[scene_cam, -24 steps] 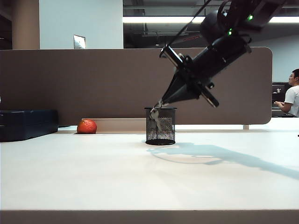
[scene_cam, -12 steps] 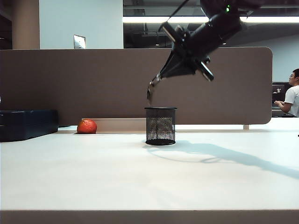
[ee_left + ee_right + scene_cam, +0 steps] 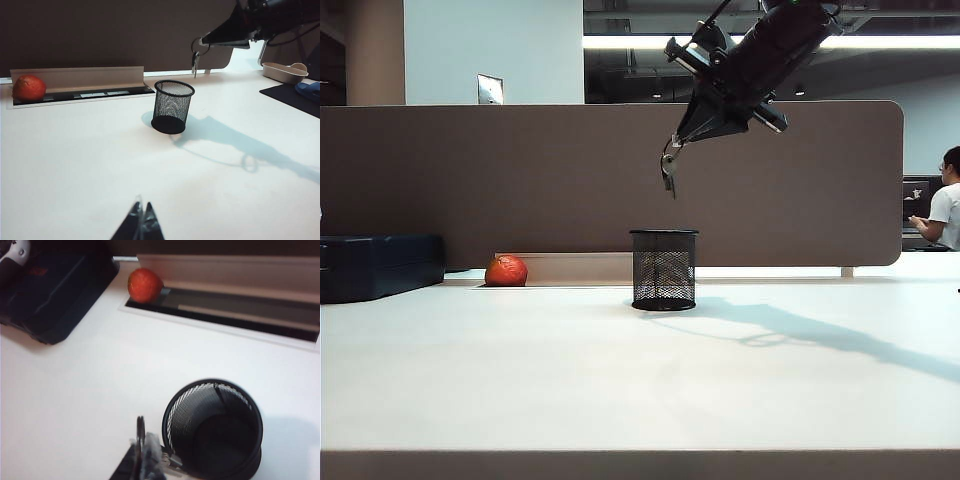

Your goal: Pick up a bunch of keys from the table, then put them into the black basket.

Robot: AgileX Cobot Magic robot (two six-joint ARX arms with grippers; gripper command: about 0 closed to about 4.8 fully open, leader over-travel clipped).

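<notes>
Keys [image 3: 667, 170] on their ring hang pinched in the right gripper [image 3: 672, 150], which is high above the black basket [image 3: 664, 269] in the exterior view, the bunch dangling over the rim area yet well clear of it. The right wrist view shows the closed jaws gripping the ring and the basket's open mouth [image 3: 212, 426] just beside the fingertips, not squarely beneath them, so I judge the bunch is a little off-centre toward the near rim. To do the drop well, the arm should bring the hanging keys over the middle of the opening and lower them until the key tips are near or inside the rim before the jaws part; released from this height, the loose bunch could swing, strike the rim or tip the light mesh cup. A slow, steady descent would let any sway die out. The left gripper [image 3: 141, 223] hovers well above the bare table [image 3: 520, 370], far from the basket, with its jaws pressed together and holding nothing; it need not move. An orange-red fruit [image 3: 506, 271] by the partition and a dark blue box [image 3: 375, 265] at the far left are well apart from the work.
</notes>
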